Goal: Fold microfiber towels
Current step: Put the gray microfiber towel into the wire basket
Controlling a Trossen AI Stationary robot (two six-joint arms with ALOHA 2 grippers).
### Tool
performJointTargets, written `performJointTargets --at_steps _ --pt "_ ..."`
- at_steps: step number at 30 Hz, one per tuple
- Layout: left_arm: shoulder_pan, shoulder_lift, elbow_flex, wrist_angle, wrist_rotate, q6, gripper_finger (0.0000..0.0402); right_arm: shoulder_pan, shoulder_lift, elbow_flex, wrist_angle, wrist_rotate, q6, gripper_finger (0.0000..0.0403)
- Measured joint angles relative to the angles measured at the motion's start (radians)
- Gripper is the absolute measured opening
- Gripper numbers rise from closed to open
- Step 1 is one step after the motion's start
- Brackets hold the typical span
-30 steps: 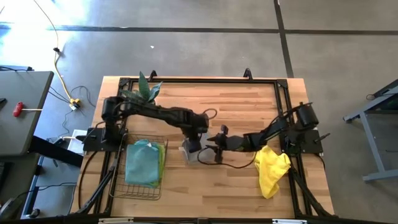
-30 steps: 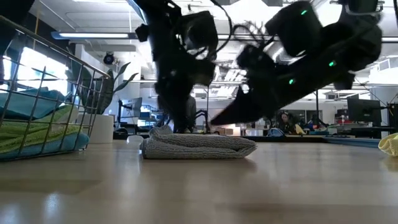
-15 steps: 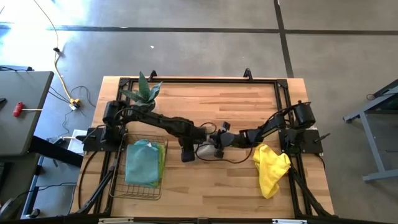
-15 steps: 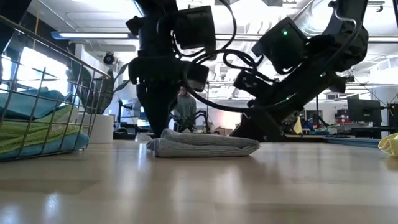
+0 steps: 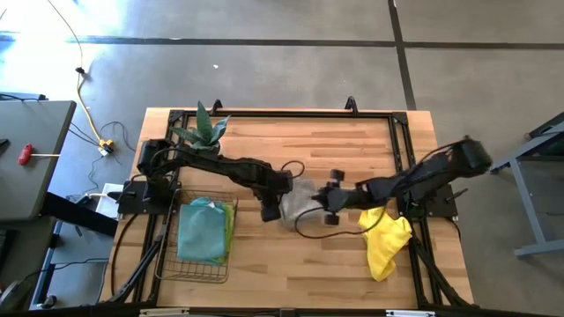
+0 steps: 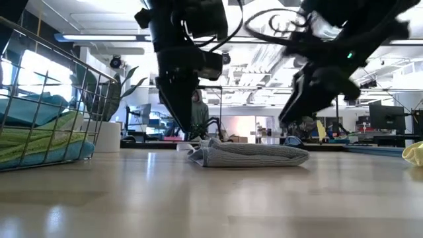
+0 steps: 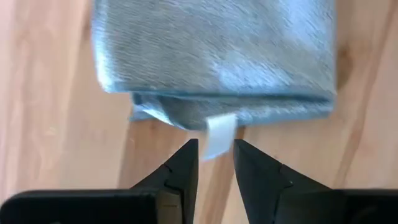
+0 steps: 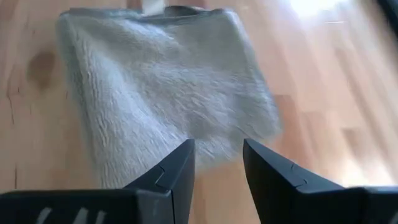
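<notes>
A pale grey, fuzzy folded microfiber towel point(image 5: 300, 201) carries a small white tag point(image 7: 219, 135). A bright yellow crumpled microfiber towel point(image 5: 385, 239) lies on the light, streaky-grained wooden table point(image 5: 352, 150). A teal blue microfiber towel point(image 5: 203, 231) sits over a lime green one point(image 5: 231, 224) in the dark wire-mesh basket point(image 5: 167, 255). The potted plant's leaves point(image 5: 203, 129) are green.

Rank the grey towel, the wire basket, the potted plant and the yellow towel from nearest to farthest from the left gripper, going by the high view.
From the left gripper:
1. Grey towel: right beside it at mid-table.
2. Wire basket: off to the left arm's side, holding folded towels.
3. Potted plant: at the far left corner; close to the basket's distance, hard to separate.
4. Yellow towel: across the table on the right arm's side.
</notes>
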Motion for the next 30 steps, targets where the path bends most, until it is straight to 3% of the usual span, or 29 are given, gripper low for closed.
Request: performJointTargets --at_steps 4,11,18,24,30 --pt "0.015 0.0 0.0 0.021 -0.004 -0.007 0.0104 0.052 -0.139 -0.009 -0.132 0.075 0.068 0.0128" --pt "0.011 0.0 0.0 0.038 -0.002 -0.006 0.0119 0.132 -0.332 -0.159 -0.112 0.139 0.185 0.0128" --pt "-0.015 0.0 0.0 0.085 0.003 -0.039 0.012 0.197 -0.461 -0.302 0.054 0.204 0.199 0.0128" --pt "-0.063 0.0 0.0 0.119 0.001 -0.061 0.012 0.238 -0.563 -0.43 0.289 0.244 0.089 0.0128" --pt "-0.112 0.0 0.0 0.21 0.0 -0.062 0.012 0.216 -0.727 -0.547 0.351 0.268 0.046 0.0128"
